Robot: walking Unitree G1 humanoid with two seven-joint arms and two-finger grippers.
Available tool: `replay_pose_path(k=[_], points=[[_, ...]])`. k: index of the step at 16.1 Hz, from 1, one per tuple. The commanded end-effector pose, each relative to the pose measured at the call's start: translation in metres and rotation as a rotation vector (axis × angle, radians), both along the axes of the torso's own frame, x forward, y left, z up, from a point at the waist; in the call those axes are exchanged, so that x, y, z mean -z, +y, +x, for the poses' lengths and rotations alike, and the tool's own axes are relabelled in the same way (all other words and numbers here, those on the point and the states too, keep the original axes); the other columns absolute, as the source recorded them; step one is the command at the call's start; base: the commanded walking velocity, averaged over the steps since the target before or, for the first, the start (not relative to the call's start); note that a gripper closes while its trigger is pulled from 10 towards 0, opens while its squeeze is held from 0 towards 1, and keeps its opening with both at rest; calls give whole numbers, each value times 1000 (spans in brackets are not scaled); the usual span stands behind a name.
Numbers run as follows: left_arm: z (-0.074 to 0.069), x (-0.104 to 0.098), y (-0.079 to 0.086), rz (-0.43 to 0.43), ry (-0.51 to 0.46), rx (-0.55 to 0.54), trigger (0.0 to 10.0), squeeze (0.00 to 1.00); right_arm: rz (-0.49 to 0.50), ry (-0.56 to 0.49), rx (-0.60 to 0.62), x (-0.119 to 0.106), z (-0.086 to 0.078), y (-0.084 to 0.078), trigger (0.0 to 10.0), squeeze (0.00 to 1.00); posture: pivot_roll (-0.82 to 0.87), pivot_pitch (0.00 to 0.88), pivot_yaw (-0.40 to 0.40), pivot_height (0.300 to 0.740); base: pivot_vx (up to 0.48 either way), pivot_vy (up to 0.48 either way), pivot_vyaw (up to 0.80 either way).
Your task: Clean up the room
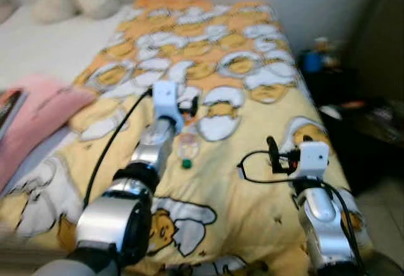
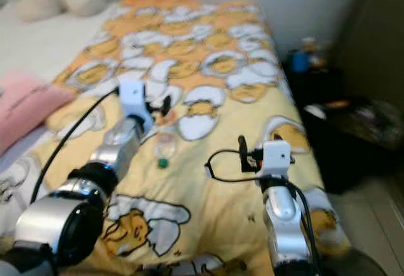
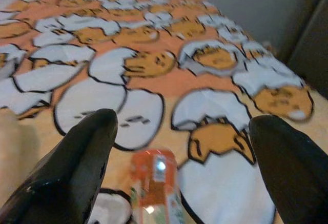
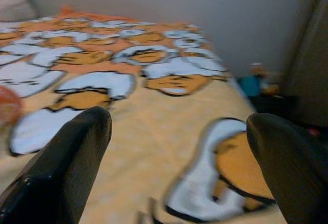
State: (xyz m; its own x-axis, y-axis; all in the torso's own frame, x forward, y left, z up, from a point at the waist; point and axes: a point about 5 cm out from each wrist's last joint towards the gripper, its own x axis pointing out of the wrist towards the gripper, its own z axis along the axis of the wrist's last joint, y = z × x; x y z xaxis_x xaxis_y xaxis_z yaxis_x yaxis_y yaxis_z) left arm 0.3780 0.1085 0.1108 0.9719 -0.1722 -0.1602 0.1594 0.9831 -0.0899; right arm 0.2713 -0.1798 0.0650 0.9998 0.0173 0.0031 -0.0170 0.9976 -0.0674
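Bottle (image 3: 155, 189), clear with an orange label, lies lengthwise on the bed (image 1: 252, 181) between the left gripper's (image 3: 184, 147) spread fingers; right gripper (image 4: 179, 147), fingers also spread, hovers farther off.

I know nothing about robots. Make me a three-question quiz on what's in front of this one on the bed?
1. True or false: the left gripper is shut on the bottle.
2. What does the bottle lie on?
A. the floor
B. the yellow blanket
C. the pink cloth
3. Fill in: the bottle's cap is ____.

Key
1. False. Its fingers stand wide apart, with the bottle lying between and ahead of them.
2. B.
3. Green. The right gripper is also open, over bare blanket.
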Motion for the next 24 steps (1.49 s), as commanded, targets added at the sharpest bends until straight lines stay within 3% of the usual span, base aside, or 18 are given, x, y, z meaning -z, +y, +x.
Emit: replay_pose_path(k=[1,4,7,10,12,14,17,20,24], points=[[-2,6,0,14,24,-10,10000,0,-6,5,5,0,-3,-1,10000,0,-263,59,93,740,0,0,-750],[-5,19,19,122,103,-133,10000,0,-9,16,-6,2,-8,4,10000,0,-267,75,100,740,0,0,-746],[-4,18,44,263,112,-294,10000,0,-15,16,-10,3,-15,6,10000,0,-277,83,110,740,0,0,-400],[0,4,64,280,59,-404,10000,0,-19,22,-31,4,-20,11,10000,0,-291,84,119,740,0,0,0],[-5,13,72,302,114,-433,10000,0,-22,30,-36,5,-22,11,10000,0,-294,82,120,740,0,0,0],[-13,25,87,285,176,-502,10000,0,-23,44,-41,7,-24,11,10000,0,-296,83,118,740,0,0,0],[-20,30,106,259,191,-558,10000,0,-22,64,-58,9,-29,14,10000,0,-297,100,108,740,0,0,0],[-21,34,108,138,227,-557,10000,0,-40,85,-89,10,-39,15,10000,0,-326,138,100,740,0,0,0],[-15,26,103,31,196,-552,10000,0,-60,100,-87,8,-54,10,10000,0,-366,175,92,740,0,0,0]])
